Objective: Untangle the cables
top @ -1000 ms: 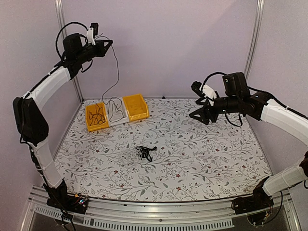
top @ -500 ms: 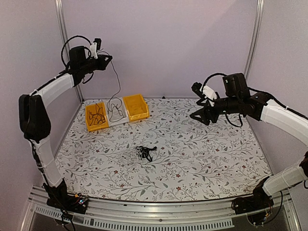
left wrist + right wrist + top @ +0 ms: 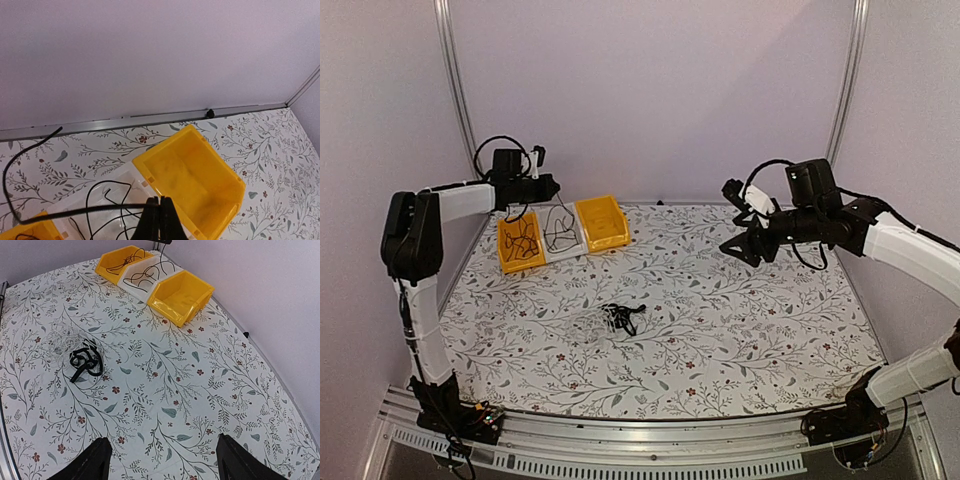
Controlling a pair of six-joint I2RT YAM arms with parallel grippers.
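A small tangle of cables point(image 3: 620, 318), black with some white, lies mid-table; the right wrist view shows the tangle point(image 3: 85, 361) too. My left gripper point(image 3: 546, 186) hovers low over the bins, shut on a thin black cable point(image 3: 75, 214) that trails into the white bin point(image 3: 575, 240). In the left wrist view the left gripper point(image 3: 160, 202) pinches that cord at its tips. Another black cable point(image 3: 523, 238) rests in the left yellow bin point(image 3: 503, 252). My right gripper point(image 3: 740, 246) hangs open and empty over the table's right side, far from the tangle.
An empty yellow bin point(image 3: 602, 222) stands right of the white one, all three in a row at the back left; it also shows in the left wrist view point(image 3: 195, 180). Frame posts rise at the back corners. Walls close the back and sides.
My left arm has come down from high up to just above the bins, carrying the black cable, which now lies more in the white bin. The right arm barely moved.
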